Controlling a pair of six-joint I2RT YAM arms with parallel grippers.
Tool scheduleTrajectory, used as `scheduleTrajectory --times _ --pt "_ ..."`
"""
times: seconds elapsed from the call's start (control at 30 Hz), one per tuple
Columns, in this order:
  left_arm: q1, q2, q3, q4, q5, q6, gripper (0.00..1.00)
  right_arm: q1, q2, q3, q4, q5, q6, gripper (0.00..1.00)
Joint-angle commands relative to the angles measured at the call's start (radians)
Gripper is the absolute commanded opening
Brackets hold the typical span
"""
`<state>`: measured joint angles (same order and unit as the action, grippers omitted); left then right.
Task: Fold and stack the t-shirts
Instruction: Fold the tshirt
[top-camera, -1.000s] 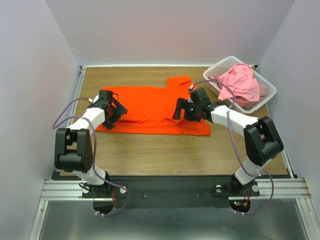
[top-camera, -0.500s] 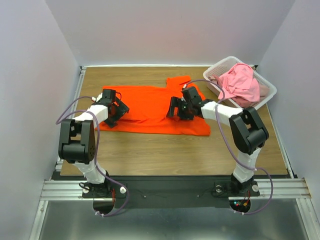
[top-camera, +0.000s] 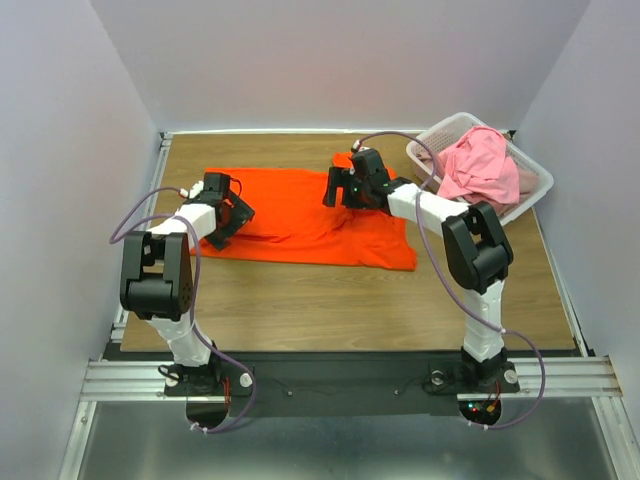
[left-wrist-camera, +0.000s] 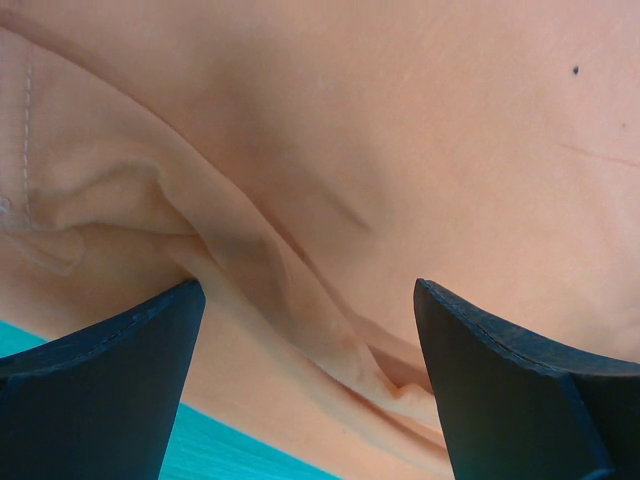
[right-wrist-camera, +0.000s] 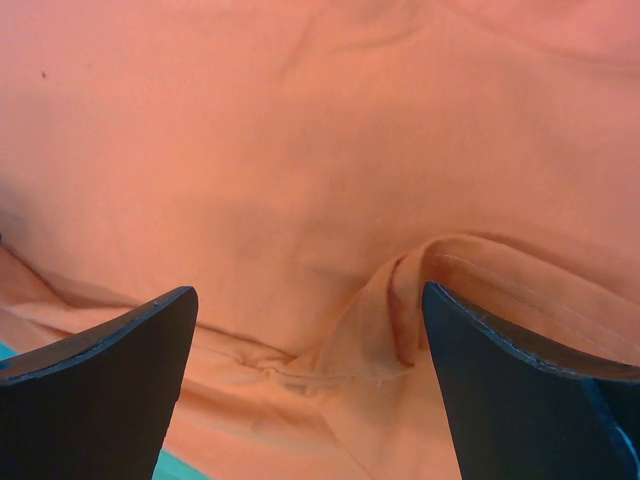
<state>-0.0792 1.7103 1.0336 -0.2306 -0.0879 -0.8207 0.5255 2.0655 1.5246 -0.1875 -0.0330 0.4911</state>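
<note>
The orange t-shirt is seen spread across the far half of the wooden table, laid out as a broad, creased band with a sleeve poking out at its far edge. It is judged to be only partly folded, with no neat final fold reached. The pink t-shirt is left bunched in the white lattice basket at the far right corner, well apart from the orange one and apparently untouched, so no stack can be said to have been started. The left gripper is held low over the shirt's left end and the right gripper over its far edge near the sleeve. In both wrist views the jaws are shown parted. Ridges of orange cloth lie in the gap between the dark fingers, but nothing is clamped by either pair. By this reading, most of the work is still to be done: the orange shirt's folds are to be finished, the pink shirt is to be taken from the basket and folded, and one is to be placed on the other. The tabletop is shown as brown wood grain framed by metal rails, and it is enclosed on three sides by plain, pale walls.
</note>
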Motion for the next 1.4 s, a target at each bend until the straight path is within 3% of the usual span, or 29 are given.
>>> scheduleTrajectory --times 0.0,0.3,0.57,1.0,1.1,1.2,1.37 --pt "0.013 0.012 0.048 -0.018 -0.047 0.022 0.99 0.007 -0.077 -0.006 0.043 0.087 -0.062 1.0" --pt "0.018 0.044 0.112 -0.041 -0.111 0.02 0.99 0.007 -0.307 -0.41 0.046 0.07 0.009 1.0" --pt "0.055 0.17 0.258 -0.026 -0.121 0.069 0.99 0.007 -0.478 -0.661 0.066 0.053 0.066 1.0" --pt "0.07 0.181 0.591 -0.186 -0.252 0.146 0.99 0.007 -0.535 -0.755 0.076 0.071 0.083 1.0" --pt "0.07 0.106 0.537 -0.172 -0.219 0.152 0.99 0.007 -0.553 -0.739 0.076 0.068 0.078 1.0" --pt "0.07 -0.015 0.332 -0.086 -0.129 0.166 0.99 0.008 -0.558 -0.701 0.076 0.041 0.052 1.0" --pt "0.064 -0.175 0.12 -0.004 -0.027 0.163 0.99 0.007 -0.507 -0.604 0.076 -0.007 0.035 1.0"
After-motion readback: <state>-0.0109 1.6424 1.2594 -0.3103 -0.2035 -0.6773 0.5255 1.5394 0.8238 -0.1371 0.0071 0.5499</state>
